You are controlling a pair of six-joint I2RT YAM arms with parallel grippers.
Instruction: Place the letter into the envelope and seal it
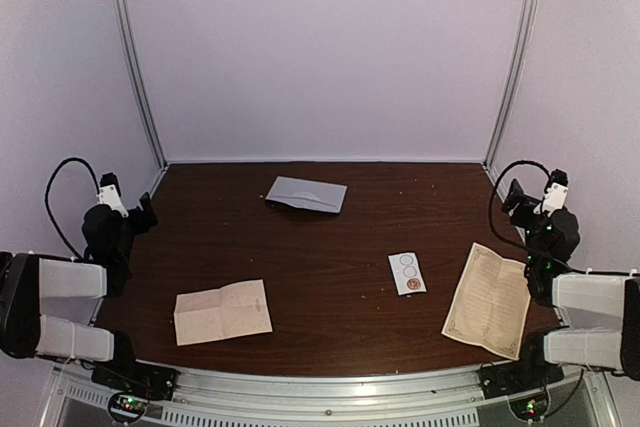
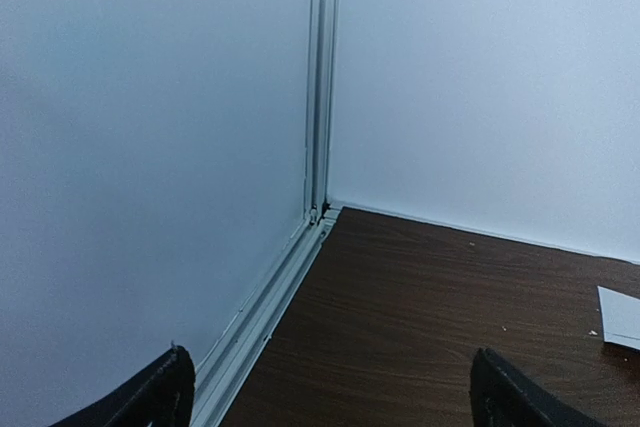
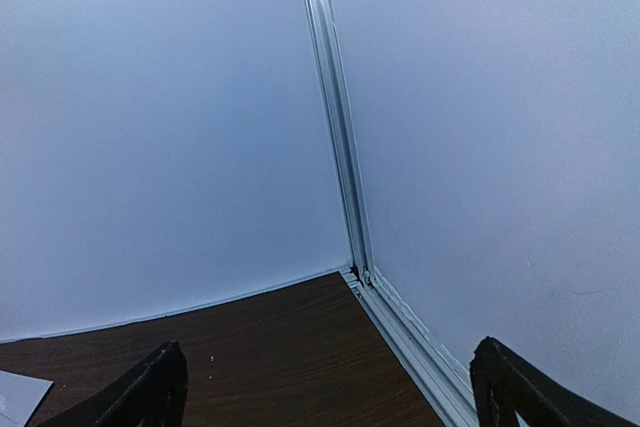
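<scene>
Your left gripper point(image 1: 147, 215) has its jaws as wide open as they go, and there is nothing between them. In the left wrist view the left gripper point(image 2: 335, 397) shows only two black tips low down, with bare table point(image 2: 400, 327) between them. Your right gripper point(image 1: 513, 197) is wide open too and holds nothing. In the right wrist view the right gripper point(image 3: 330, 392) points at the far right corner where the walls meet. Both arms sit pulled back at the sides of the table point(image 1: 330, 237), the left one at the left edge and the right one at the right edge. The envelope point(image 1: 306, 194) lies flat near the back wall, about in the middle, well apart from both grippers. One corner of the envelope point(image 2: 622, 317) peeks in at the right of the left wrist view. A folded tan paper point(image 1: 222, 312) lies near the front on the left. A cream sheet with a dark border point(image 1: 488, 299) lies near the front on the right, close to the right arm. You cannot tell which of them is the letter. A small white sticker strip point(image 1: 407, 273) with circles lies just left of the cream sheet.
</scene>
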